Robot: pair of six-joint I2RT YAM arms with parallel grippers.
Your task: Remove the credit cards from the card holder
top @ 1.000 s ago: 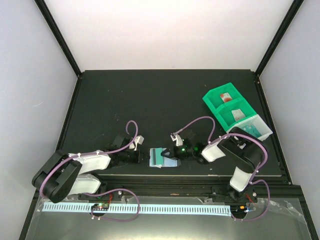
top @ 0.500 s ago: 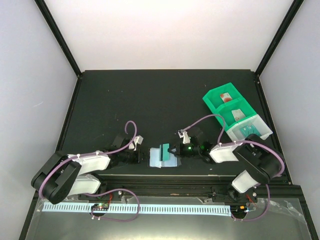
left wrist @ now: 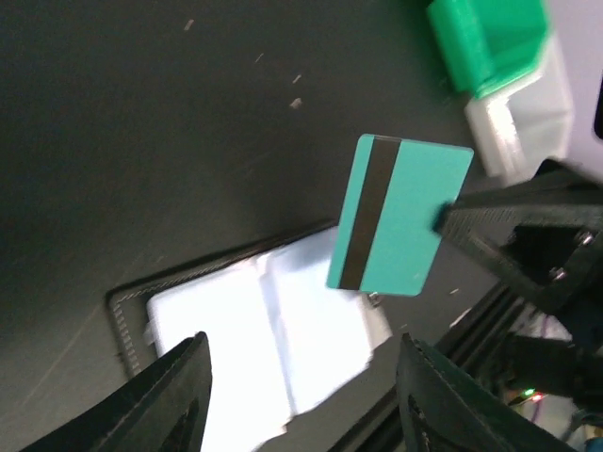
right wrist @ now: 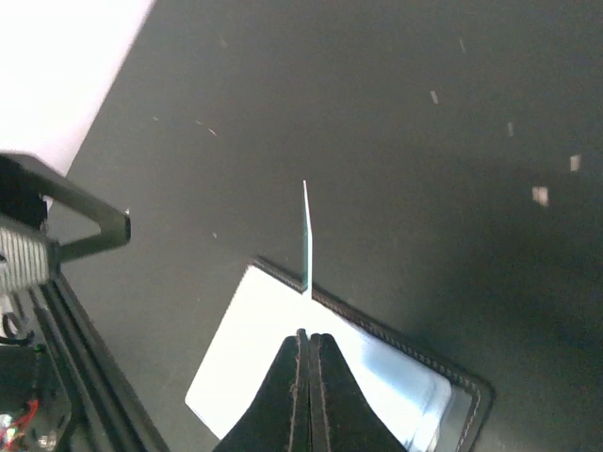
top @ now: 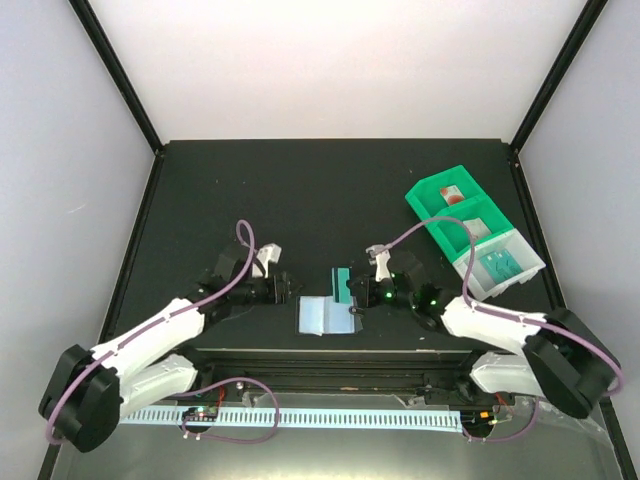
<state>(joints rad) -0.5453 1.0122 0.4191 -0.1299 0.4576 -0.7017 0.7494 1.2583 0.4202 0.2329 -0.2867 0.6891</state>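
The card holder (top: 322, 316) lies open on the black table, its pale blue-grey inside up (left wrist: 226, 330) (right wrist: 254, 367). A teal credit card (top: 342, 283) with a black stripe (left wrist: 400, 215) hangs just above the holder's far edge. My right gripper (top: 353, 292) is shut on it; in the right wrist view the card (right wrist: 306, 235) shows edge-on, standing out past the shut jaws (right wrist: 308, 337). My left gripper (top: 288, 290) stands open a little left of the holder, with nothing between its fingers (left wrist: 301, 395).
At the back right stand two green bin compartments (top: 455, 205), one with a red card (top: 451, 195), and a clear bin (top: 500, 268) with something teal inside. The table's front rail runs just below the holder.
The right gripper has drawn the teal card out of the holder and lifted it away. The left gripper has opened, let go of the holder and moved up.
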